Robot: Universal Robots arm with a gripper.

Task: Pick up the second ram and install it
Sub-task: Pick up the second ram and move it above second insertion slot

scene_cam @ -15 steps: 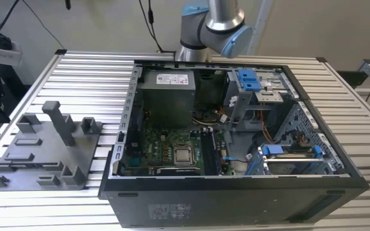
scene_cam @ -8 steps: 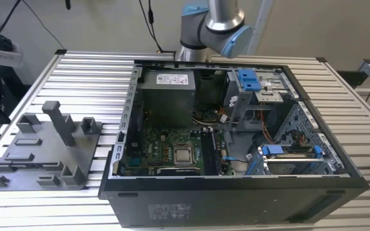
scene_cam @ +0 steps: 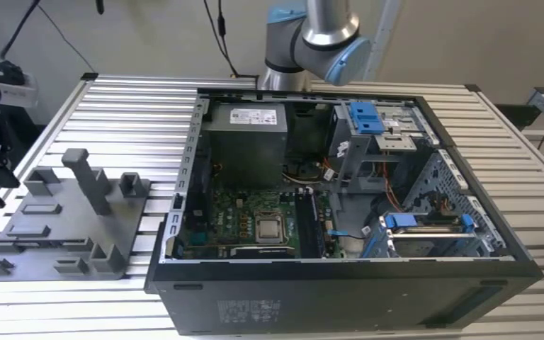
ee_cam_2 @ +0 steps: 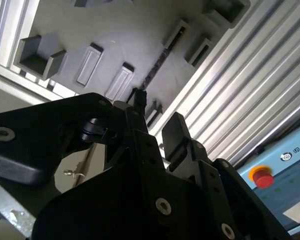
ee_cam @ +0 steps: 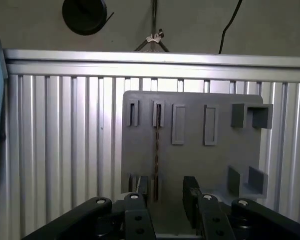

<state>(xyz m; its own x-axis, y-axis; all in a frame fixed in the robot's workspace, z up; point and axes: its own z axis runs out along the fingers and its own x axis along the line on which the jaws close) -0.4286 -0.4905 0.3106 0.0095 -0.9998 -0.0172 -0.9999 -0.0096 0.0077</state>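
The second ram (ee_cam: 156,145) is a thin dark strip standing on edge in a slot of the grey fixture plate (ee_cam: 189,160). It also shows in the second wrist view as a narrow dark line (ee_cam_2: 158,62) on the same plate (ee_cam_2: 115,35). My gripper (ee_cam: 166,189) hangs above the near end of the plate, open, with black fingers (ee_cam: 191,189) on either side of the strip's line and nothing held. In the second wrist view the gripper (ee_cam_2: 157,116) sits just short of the strip's near end. The fixture plate (scene_cam: 64,219) lies at the exterior view's left.
An open computer case (scene_cam: 348,212) with its motherboard (scene_cam: 253,223) and long black slots (scene_cam: 310,227) lies on the slatted aluminium table (scene_cam: 139,106). A grey upright post (scene_cam: 91,180) rises from the fixture plate. A box with a red button (ee_cam_2: 262,177) stands beyond the table.
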